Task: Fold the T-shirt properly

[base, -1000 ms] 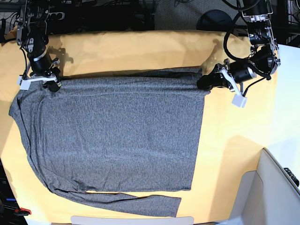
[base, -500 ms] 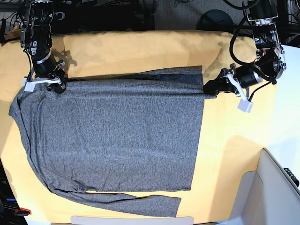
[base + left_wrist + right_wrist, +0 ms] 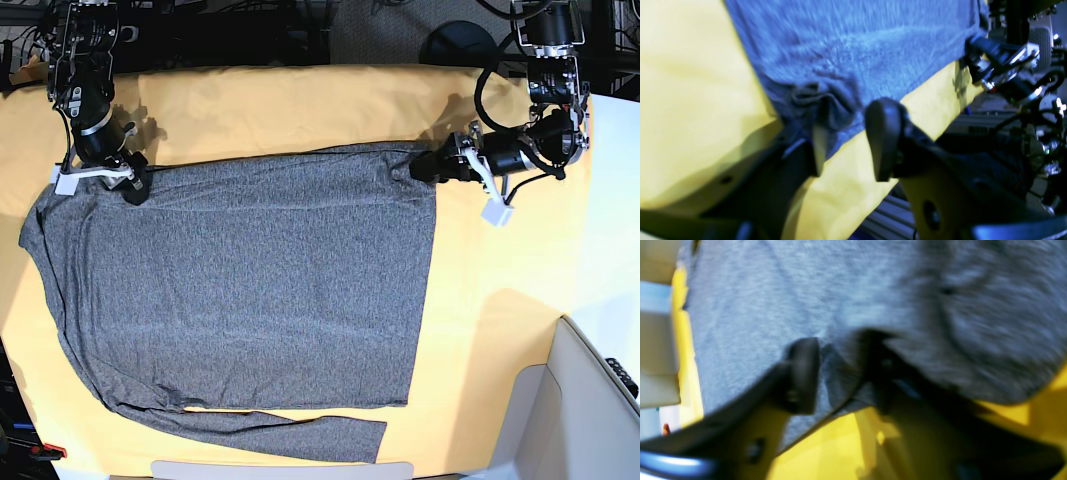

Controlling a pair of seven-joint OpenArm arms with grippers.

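Observation:
The heather-grey T-shirt [image 3: 250,280] lies spread flat on the yellow table cloth [image 3: 300,105], with one long sleeve [image 3: 300,432] folded along its near edge. My left gripper [image 3: 428,167] is at the shirt's far right corner. In the left wrist view [image 3: 848,133] its jaws stand a little apart with bunched grey fabric [image 3: 820,103] between them. My right gripper [image 3: 135,187] is at the far left shoulder. In the right wrist view [image 3: 840,370] shirt fabric [image 3: 773,290] fills the gap and drapes over one finger [image 3: 880,373].
A white bin edge [image 3: 590,400] stands at the near right. A white strip [image 3: 280,468] lies at the near table edge. Dark cables and equipment lie behind the table's far edge. The right arm [image 3: 1000,63] shows far off in the left wrist view.
My left gripper pulled right, then moved back left and up, wrinkling the shirt's far right corner. My right gripper has shifted slightly right along the far edge. The dark strip there has flattened.

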